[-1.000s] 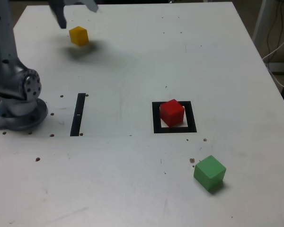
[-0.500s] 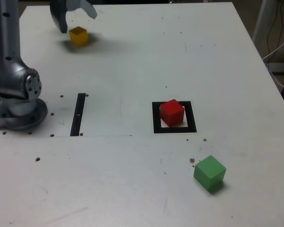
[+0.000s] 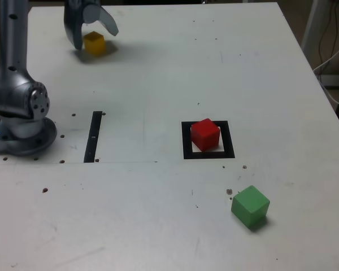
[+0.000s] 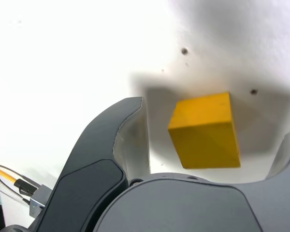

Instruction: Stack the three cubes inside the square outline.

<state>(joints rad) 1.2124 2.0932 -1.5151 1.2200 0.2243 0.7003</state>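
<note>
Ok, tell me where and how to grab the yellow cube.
Take the yellow cube by two opposite upright side faces, the tool coming down from above. Its flat, parallel sides suit the open jaws, and nothing stands against it. It looks slightly turned between them, so a small wrist twist to square up would probably help.

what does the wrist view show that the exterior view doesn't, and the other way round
Only the wrist view: an orange cable with a black connector.
Only the exterior view: the red cube, the square outline, the green cube and the black strip.
Both: the yellow cube and the open gripper.
</note>
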